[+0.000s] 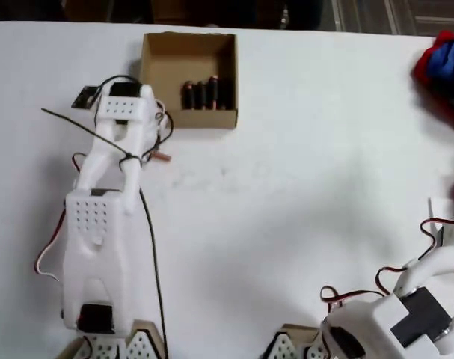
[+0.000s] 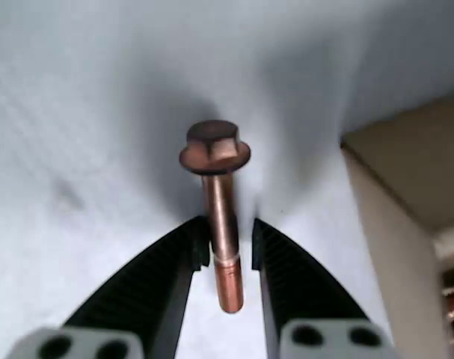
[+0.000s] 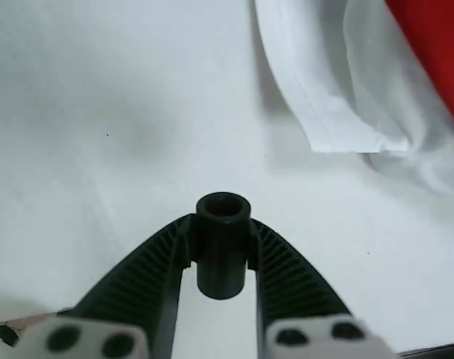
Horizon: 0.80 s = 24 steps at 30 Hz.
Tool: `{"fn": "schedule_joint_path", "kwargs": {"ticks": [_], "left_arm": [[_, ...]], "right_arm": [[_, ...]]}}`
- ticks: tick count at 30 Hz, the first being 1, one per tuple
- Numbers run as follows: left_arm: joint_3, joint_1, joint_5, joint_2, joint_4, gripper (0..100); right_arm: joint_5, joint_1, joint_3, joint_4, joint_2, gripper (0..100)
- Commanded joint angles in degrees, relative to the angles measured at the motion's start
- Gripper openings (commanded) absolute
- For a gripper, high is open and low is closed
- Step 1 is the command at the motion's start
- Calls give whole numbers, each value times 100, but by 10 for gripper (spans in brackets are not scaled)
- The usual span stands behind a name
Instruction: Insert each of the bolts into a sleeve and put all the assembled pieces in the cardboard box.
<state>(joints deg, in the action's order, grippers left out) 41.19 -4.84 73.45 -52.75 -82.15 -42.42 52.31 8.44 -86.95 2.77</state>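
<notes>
Bench point(image 1: 301, 164): white, with both arms mounted at its near edge.
Left arm point(image 1: 107, 217): stretched forward over the left part of the bench; its wrist is just beside the near left corner of the cardboard box.
Right arm point(image 1: 406, 314): folded low at the near right corner, well apart from the box.
Cardboard box point(image 1: 155, 52): open-topped, at the far side of the bench; one wall also shows in the left wrist view point(image 2: 413, 164).
Cloths: a red and blue bundle point(image 1: 443, 60) at the far right edge; a white cloth point(image 3: 324, 82) lies near the right jaws.
Assembled pieces point(image 1: 204, 93): a short row of dark sleeves with copper showing, side by side against the box's near wall; I cannot tell the exact count.
Left jaws: clenched on the shank of a copper bolt point(image 2: 215, 209), its hex head pointing away from the wrist, its shadow on the bench.
Right jaws: grasping a black sleeve point(image 3: 222, 247) by its sides, its open bore visible at the far end.
</notes>
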Motion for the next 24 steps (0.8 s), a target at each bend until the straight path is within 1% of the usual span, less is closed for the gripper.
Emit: {"fn": "schedule_joint_path", "kwargs": {"ticks": [1,4,8,11,16,24], "left_arm": [[163,-237,9,-88,369,132],[163,-334,-88,-97,369,132],[163,-721,-897,-53,448,132],[154,-853,-1240,-105,545,132],[154,-958,-1240,-70,519,132],[110,-941,-1240,-114,484,127]], "right_arm": [[-53,48,-88,-31,347,20],[-53,48,-88,-31,356,20],[-53,48,-88,-22,356,20],[-53,22,-88,-22,356,20],[-44,-4,-88,-22,356,20],[-53,48,-88,-22,356,20]]}}
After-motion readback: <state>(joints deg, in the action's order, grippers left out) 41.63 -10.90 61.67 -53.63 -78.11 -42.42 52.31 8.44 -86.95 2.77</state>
